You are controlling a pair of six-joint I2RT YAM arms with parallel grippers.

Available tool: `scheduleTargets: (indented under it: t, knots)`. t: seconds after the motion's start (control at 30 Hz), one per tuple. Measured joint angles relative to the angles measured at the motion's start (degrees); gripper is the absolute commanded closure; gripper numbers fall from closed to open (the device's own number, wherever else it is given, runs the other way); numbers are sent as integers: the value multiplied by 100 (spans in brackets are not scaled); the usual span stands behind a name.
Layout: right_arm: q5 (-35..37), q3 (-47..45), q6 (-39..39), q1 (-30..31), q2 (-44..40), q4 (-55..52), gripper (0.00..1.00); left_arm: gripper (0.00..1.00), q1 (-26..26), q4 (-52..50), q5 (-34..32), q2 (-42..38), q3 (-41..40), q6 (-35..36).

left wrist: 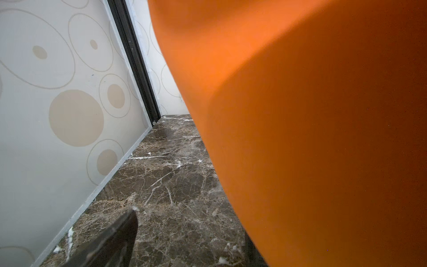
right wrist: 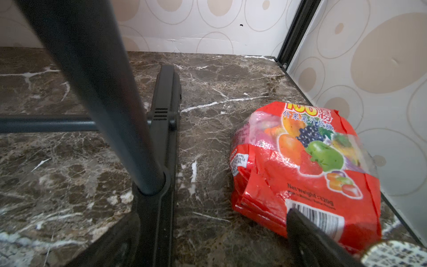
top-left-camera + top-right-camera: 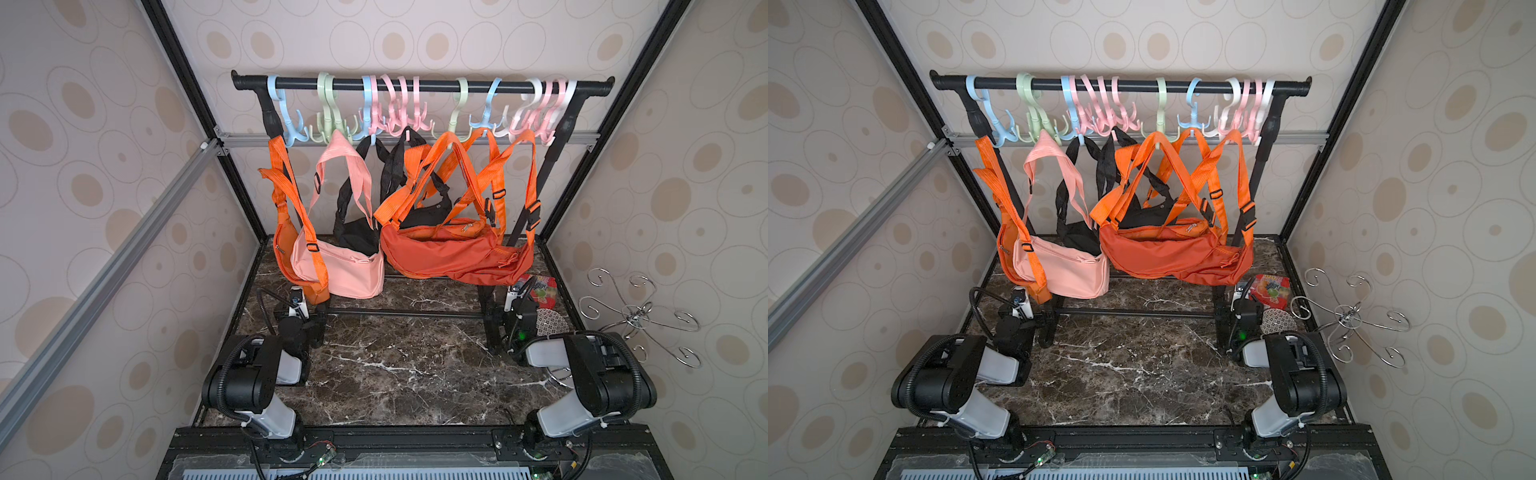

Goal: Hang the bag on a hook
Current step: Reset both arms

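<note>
Several bags hang by their straps from pastel hooks (image 3: 399, 112) on a black rail (image 3: 436, 84): an orange bag (image 3: 286, 245) at the far left, a pink bag (image 3: 345, 270), a black bag (image 3: 357, 237) behind it, and a large orange bag (image 3: 449, 253) to the right. My left gripper (image 1: 184, 245) is open low over the marble, close beside the far-left orange bag (image 1: 323, 138), which fills most of the left wrist view. My right gripper (image 2: 212, 242) is open and empty by the rack's right foot (image 2: 159, 185).
A red candy packet (image 2: 312, 161) lies on the marble table (image 3: 395, 365) by the right wall, next to a patterned disc (image 3: 550, 322). A silver wire stand (image 3: 636, 320) sticks out at the right wall. The rack's black crossbar (image 3: 407, 313) runs low between both arms.
</note>
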Motion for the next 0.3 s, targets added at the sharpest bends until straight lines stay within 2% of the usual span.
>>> scheduleTargets:
  t: [0.3]
  knots:
    - [-2, 0, 0, 0, 0, -28, 0, 0, 2, -76, 33, 0, 2, -4]
